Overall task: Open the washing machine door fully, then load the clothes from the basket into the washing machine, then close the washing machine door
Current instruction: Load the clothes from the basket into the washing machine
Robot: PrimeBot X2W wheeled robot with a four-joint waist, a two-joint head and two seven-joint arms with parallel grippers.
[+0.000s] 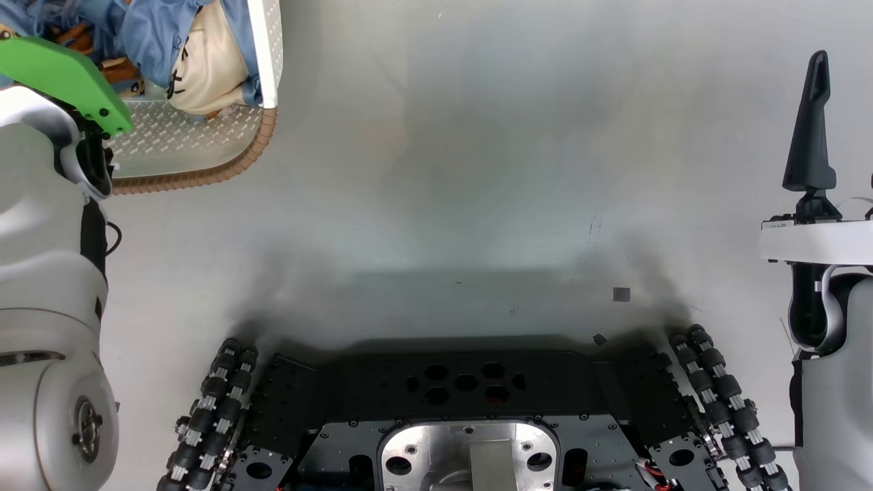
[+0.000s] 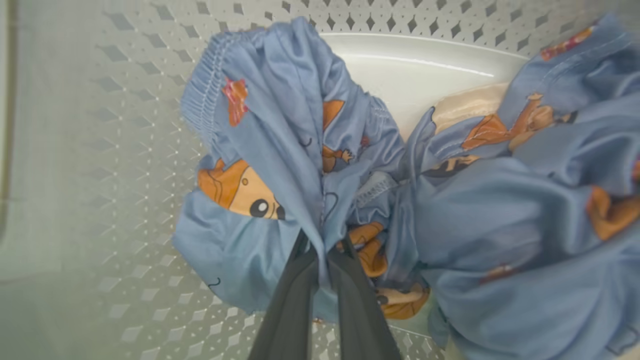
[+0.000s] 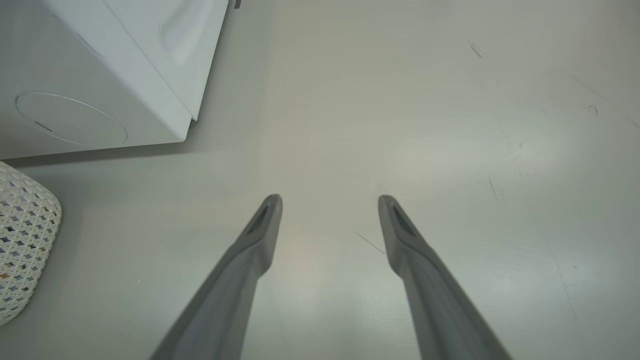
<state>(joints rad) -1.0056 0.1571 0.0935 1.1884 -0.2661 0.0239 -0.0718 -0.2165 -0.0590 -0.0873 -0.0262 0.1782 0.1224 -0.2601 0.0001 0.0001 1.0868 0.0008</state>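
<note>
The robot's black wheeled base (image 1: 464, 389) sits nearest in the head view, on a smooth pale grey floor (image 1: 477, 170) marked with a few dark specks. The left arm (image 1: 48, 273) reaches up that view's left side to the basket (image 1: 204, 174), whose brown-rimmed rounded corner lies at the upper left with the clothes (image 1: 157, 34) heaped inside.

In the left wrist view the left tool (image 2: 324, 252) is closed, its two dark fingers pinching a fold of the blue bear-print bundle (image 2: 280, 150). The fold is drawn into a ridge whose long axis runs on from the fingertips up the view to a gathered elastic edge. The second bundle (image 2: 525, 215), showing a patch of cream lining, touches it on that view's right. Perforated basket walls surround both.

The right tool (image 3: 327, 200) hangs over bare floor, fingers spread wide, nothing between them. Beyond it stands the white lower corner of the washing machine (image 3: 100, 60) with its round flap (image 3: 70, 117), and a corner of the basket lies near.
</note>
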